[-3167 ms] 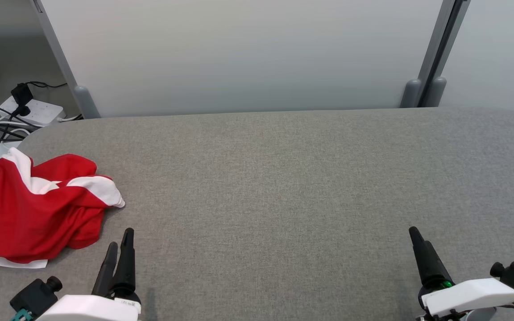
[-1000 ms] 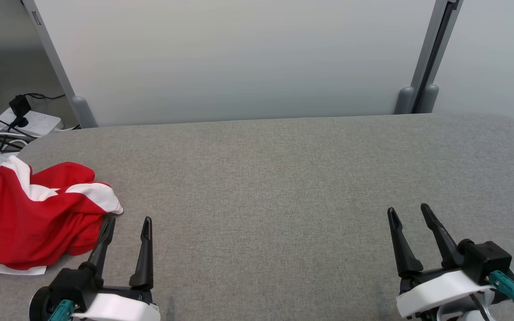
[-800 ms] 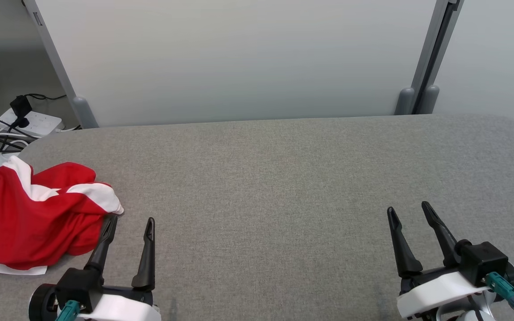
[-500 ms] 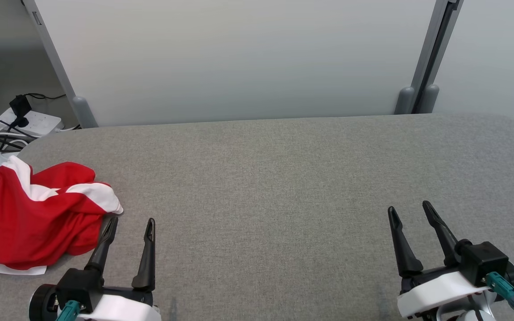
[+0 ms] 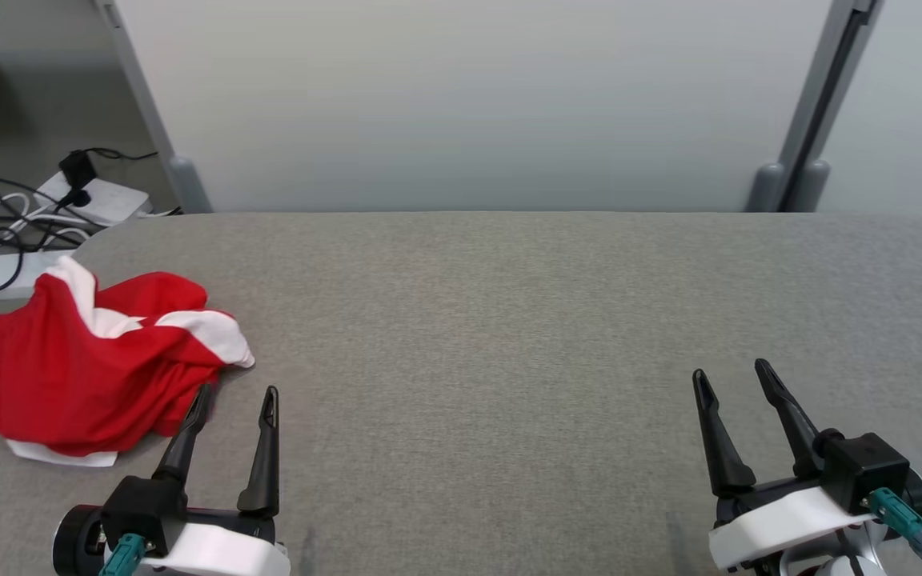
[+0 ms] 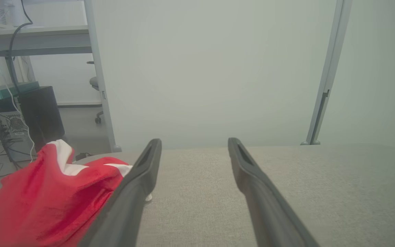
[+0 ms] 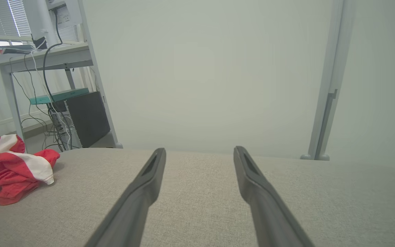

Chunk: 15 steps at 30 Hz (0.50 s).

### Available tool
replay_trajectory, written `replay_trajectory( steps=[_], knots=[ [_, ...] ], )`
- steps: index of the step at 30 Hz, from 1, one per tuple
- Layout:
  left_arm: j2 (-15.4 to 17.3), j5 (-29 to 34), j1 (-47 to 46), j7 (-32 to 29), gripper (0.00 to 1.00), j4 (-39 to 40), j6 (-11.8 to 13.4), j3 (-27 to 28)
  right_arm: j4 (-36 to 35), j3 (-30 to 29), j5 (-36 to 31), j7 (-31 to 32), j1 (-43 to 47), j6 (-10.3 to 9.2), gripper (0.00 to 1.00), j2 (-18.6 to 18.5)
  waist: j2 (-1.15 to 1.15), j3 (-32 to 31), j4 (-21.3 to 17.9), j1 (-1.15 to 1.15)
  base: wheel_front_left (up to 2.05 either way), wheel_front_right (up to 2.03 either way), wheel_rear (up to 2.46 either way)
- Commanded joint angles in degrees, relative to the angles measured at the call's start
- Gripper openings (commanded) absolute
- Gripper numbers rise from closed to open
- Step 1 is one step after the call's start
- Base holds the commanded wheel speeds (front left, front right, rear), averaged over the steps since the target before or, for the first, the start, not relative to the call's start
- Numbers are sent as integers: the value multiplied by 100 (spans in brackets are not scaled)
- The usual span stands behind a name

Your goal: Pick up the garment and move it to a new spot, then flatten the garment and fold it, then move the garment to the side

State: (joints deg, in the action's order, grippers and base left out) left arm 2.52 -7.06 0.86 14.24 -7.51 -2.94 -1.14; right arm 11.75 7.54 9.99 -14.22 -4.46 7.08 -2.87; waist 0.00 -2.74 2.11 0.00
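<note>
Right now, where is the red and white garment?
In the head view, the red and white garment lies crumpled at the left end of the grey fabric table, ahead and left of the left gripper.

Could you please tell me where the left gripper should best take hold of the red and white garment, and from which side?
Probably the bunched fold at the garment's right edge, where the white stripe is. It stands up off the table, so it can be pinched without scraping the surface. Come from the right, slightly above, with the left gripper, which is open just beside it.
</note>
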Motion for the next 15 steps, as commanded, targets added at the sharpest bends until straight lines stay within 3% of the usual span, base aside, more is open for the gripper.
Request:
replay_trajectory(
  steps=[1, 15],
  knots=[
    [36, 0, -294, 75, 100, 190, 86, 142, -202, 131, -36, -78, -247, 41, 100, -13, 0, 16, 189, 0, 0, 0, 0],
    [36, 60, -159, 75, 100, 373, 192, 174, -251, 257, 30, -78, -206, 41, 100, -8, 0, -41, 980, 0, 0, 0, 0]
  ],
)
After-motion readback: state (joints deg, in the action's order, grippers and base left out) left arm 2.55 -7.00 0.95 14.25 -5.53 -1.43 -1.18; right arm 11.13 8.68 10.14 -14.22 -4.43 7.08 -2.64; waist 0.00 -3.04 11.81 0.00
